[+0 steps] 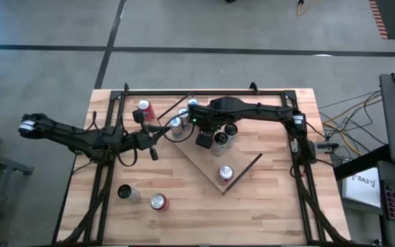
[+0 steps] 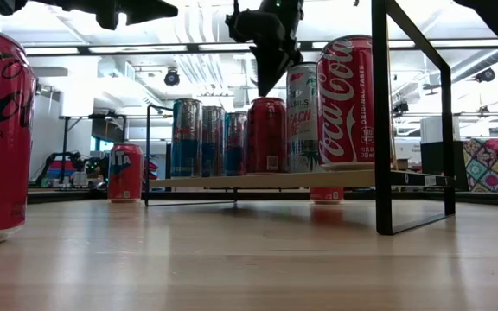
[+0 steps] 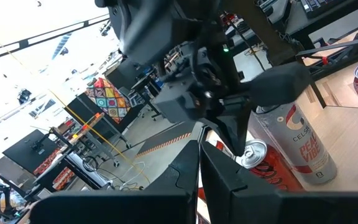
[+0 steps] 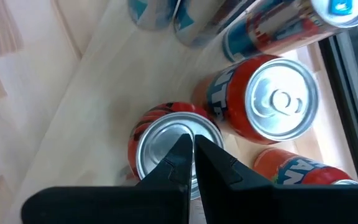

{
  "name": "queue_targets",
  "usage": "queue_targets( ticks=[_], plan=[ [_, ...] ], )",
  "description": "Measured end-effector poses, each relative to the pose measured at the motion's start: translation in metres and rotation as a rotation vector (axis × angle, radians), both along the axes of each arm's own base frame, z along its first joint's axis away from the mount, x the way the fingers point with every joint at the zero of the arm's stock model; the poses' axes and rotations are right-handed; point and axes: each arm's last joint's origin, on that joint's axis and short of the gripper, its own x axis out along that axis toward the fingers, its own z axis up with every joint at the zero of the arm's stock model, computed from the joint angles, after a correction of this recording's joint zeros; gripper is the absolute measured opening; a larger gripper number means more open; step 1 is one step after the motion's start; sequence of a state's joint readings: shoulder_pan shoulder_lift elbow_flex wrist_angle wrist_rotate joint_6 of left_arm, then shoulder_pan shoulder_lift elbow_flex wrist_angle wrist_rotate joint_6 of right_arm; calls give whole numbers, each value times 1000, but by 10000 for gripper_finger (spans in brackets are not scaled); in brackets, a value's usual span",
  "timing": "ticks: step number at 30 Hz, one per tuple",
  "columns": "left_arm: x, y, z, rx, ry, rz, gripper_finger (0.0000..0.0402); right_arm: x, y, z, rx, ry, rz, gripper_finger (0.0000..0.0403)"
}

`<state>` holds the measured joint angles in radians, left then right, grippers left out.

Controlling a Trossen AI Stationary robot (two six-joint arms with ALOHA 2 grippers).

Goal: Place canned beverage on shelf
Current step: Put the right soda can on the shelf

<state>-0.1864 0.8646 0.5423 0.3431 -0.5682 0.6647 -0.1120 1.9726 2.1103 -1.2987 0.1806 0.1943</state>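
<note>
The shelf is a light-wood board lying slantwise at the table's middle, and its edge shows in the low view. Several cans stand at its far end, and a Coca-Cola can stands at its near end. My right gripper is shut and points down over a red can's silver top; the low view shows that can upright on the shelf. My left gripper is shut and empty, left of the shelf, above the table. My right gripper's shut fingertips stand on or just above the red can's silver top. They come from above, pointing down. I cannot tell whether they touch it. The can stands upright on the shelf.
Loose cans stand on the table: a red one at the far left, and a dark one and a red one near the front left. Other cans crowd close beside the red can. A black frame post stands near the shelf.
</note>
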Motion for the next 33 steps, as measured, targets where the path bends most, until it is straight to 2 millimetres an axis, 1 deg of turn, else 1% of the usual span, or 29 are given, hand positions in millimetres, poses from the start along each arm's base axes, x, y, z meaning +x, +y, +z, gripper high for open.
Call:
queue_targets(
  ticks=[3,9,15,18,23,28,33],
  plan=[
    [0,0,0,0,0,0,0,0,1,2,7,-12,-2,9],
    [0,0,0,0,0,0,0,3,6,1,84,-40,-1,9],
    [0,0,0,0,-1,0,0,12,13,3,83,-117,18,9],
    [0,0,0,0,0,0,0,13,17,3,87,-128,19,9],
    [0,0,0,0,-1,0,0,17,20,-3,100,-114,15,9],
    [0,0,0,0,0,0,0,22,20,-15,124,-84,12,9],
    [0,0,0,0,-1,0,0,23,20,-17,125,-73,1,9]
  ],
)
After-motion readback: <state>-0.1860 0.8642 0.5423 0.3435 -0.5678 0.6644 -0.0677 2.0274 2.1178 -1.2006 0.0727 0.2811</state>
